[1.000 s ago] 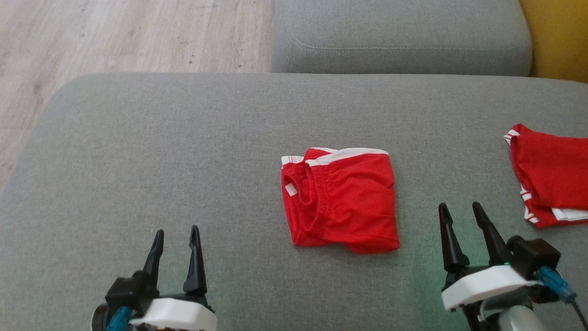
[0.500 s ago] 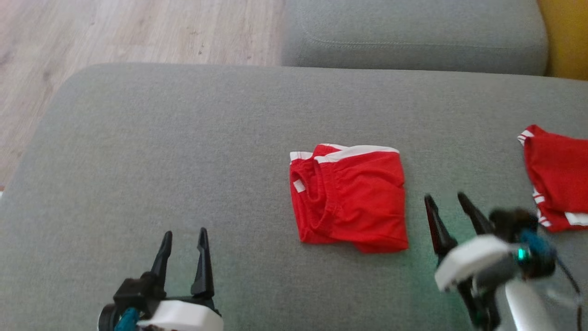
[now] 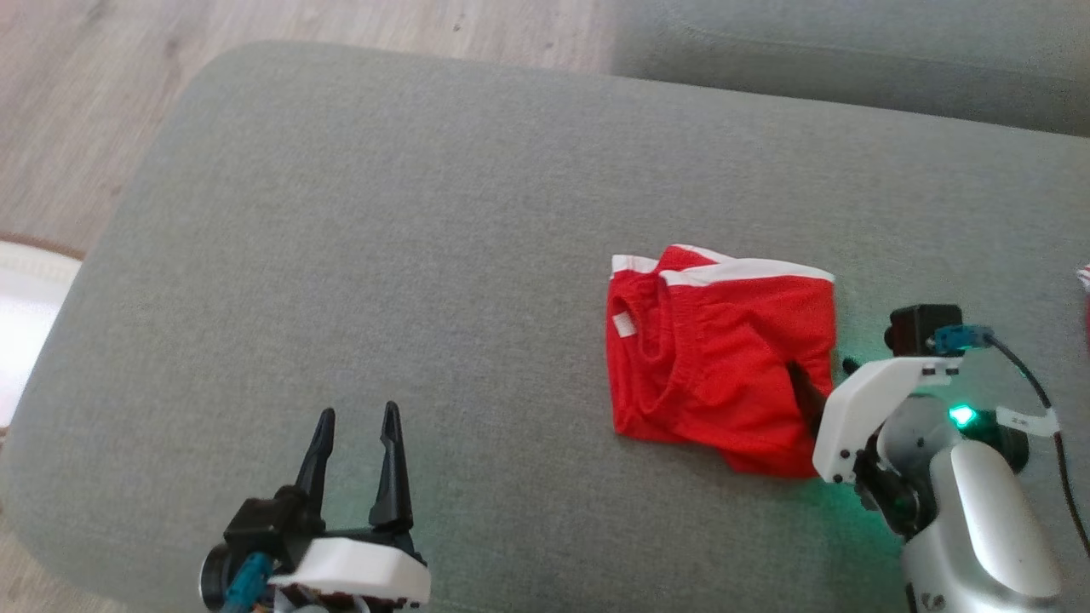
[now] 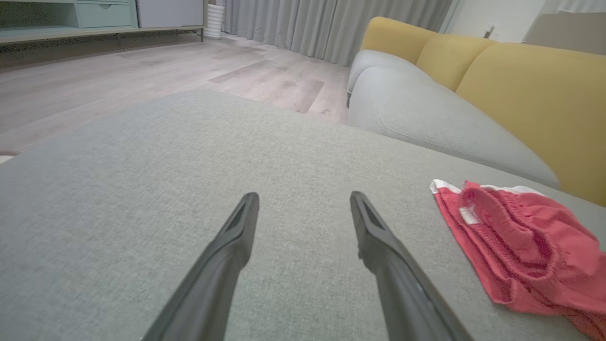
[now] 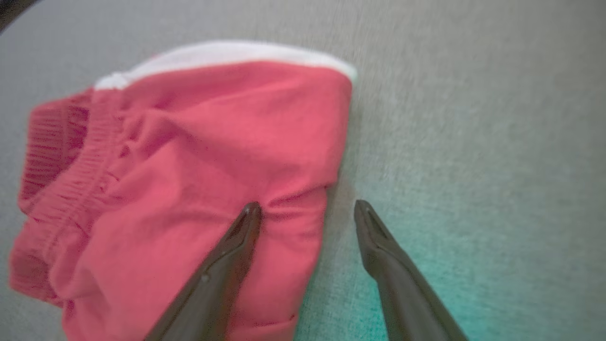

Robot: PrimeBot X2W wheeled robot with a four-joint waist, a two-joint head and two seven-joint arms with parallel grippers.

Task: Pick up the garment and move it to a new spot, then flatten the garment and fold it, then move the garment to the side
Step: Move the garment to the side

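My right claw [image 5: 307,208], spread empty, straddles the three-o'clock edge of the folded red white-trimmed shorts [image 3: 715,358] on the grey fabric cushion [image 3: 383,255]. Soft, light, floppy, I reckon: pinch that doubled edge.

I see the garment [image 3: 715,358], a pair of bright red shorts, folded into a rough square and lying flat on the grey cushion [image 3: 383,255], right of its middle. A white trim [image 3: 749,271] runs along its far edge. On its left side the gathered red waistband [image 3: 668,366] curves open, a small white label [image 3: 624,324] beside it. The near right corner juts out unevenly.
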